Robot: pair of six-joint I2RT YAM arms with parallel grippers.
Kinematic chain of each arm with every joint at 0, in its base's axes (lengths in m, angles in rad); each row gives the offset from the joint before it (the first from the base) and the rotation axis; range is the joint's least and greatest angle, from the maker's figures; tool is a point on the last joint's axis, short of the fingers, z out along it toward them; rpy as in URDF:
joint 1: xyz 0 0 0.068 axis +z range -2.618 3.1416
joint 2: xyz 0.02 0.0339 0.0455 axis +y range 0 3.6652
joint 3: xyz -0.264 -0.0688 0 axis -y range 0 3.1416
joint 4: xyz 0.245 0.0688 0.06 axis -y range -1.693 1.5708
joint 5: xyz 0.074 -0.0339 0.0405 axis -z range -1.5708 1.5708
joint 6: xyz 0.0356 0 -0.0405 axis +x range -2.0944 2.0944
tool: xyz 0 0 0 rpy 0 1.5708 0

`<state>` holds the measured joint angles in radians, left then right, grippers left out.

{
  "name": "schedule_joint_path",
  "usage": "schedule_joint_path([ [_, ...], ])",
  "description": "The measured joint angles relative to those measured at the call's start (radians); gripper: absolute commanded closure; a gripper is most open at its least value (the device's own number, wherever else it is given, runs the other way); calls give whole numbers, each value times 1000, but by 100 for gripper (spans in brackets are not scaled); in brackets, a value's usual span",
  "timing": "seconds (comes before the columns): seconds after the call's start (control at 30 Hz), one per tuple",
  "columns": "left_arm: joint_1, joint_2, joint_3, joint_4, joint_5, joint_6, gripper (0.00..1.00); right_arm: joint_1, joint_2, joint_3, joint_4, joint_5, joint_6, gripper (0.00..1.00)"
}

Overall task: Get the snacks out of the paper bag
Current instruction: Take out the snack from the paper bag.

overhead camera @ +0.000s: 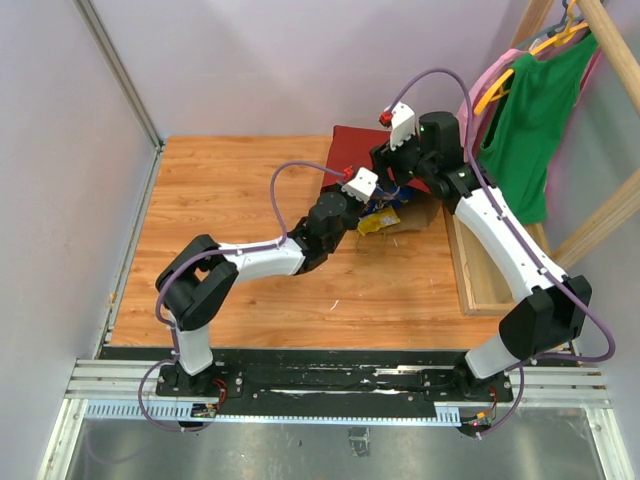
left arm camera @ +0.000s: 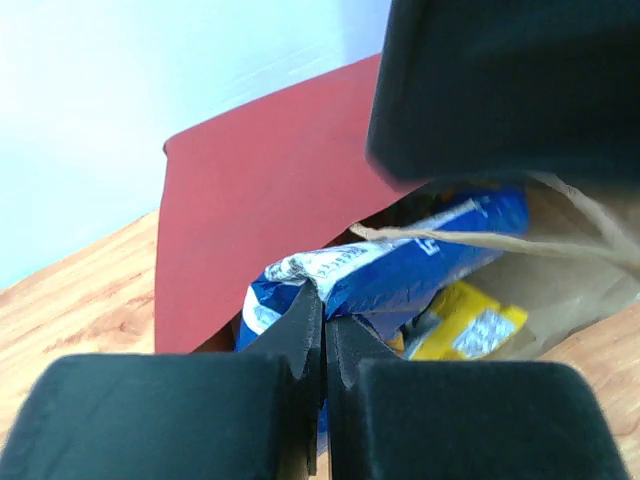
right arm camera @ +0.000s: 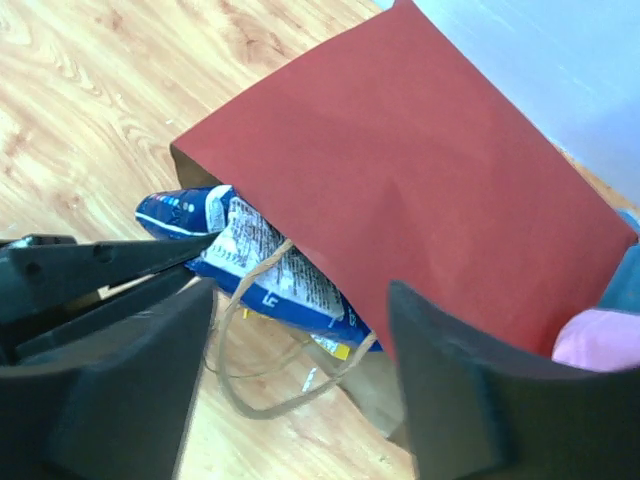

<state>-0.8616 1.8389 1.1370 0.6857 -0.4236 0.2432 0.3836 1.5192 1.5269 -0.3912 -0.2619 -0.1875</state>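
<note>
Red paper outside and brown kraft within, the paper bag [overhead camera: 352, 142] lay on its side toward the far right of the wooden bench [overhead camera: 230, 180], its mouth turned toward the near side. Out of that mouth we saw the blue Doritos bag [right arm camera: 265, 270] poking, printed side up, with a yellow packet [left arm camera: 465, 320] tucked beneath it at the bag's lip. The left arm [overhead camera: 262, 258] reached across to the mouth, and the left jaws were pressed together, pinching the near corner of the blue Doritos bag. The right arm [overhead camera: 500, 228] hung over the paper bag from the right side; the right jaws stood spread, one to each side of the mouth, gripping nothing. Beneath them we made out a twisted paper handle [right arm camera: 222, 380] looping loose over the bench. A green garment [overhead camera: 530, 125] hung on a wooden rack just beside the bench
</note>
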Motion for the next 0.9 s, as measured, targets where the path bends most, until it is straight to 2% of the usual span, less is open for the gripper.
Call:
schedule_joint_path([
  [0.03, 0, -5, 2, 0, 0, 0, 100, 0, 0, 0, 4, 6, 11, 3],
  [0.07, 0, -6, 6, 3, 0, -9, 100, 0, 0, -1, 14, 27, 13, 1],
  [0.33, 1, 11, 69, -55, 1, 21, 99, -20, -90, -91, 66, 177, 131, 2],
  [0.47, 0, 21, 76, -61, 3, 23, 100, -20, -294, -277, 143, 270, 274, 0],
  [0.57, 0, 30, 77, -61, 3, 23, 100, -20, -526, -492, 227, 349, 425, 14],
  [0.67, 0, 40, 77, -64, 3, 23, 99, -20, -745, -717, 271, 406, 565, 23],
  [0.73, 0, 44, 77, -68, 4, 22, 99, -20, -830, -816, 278, 422, 639, 29],
  [0.8, 0, 46, 77, -69, 4, 22, 100, -20, -837, -887, 288, 416, 706, 37],
  [0.9, 0, 49, 82, -76, 6, 22, 99, -20, -768, -974, 338, 362, 791, 50],
])
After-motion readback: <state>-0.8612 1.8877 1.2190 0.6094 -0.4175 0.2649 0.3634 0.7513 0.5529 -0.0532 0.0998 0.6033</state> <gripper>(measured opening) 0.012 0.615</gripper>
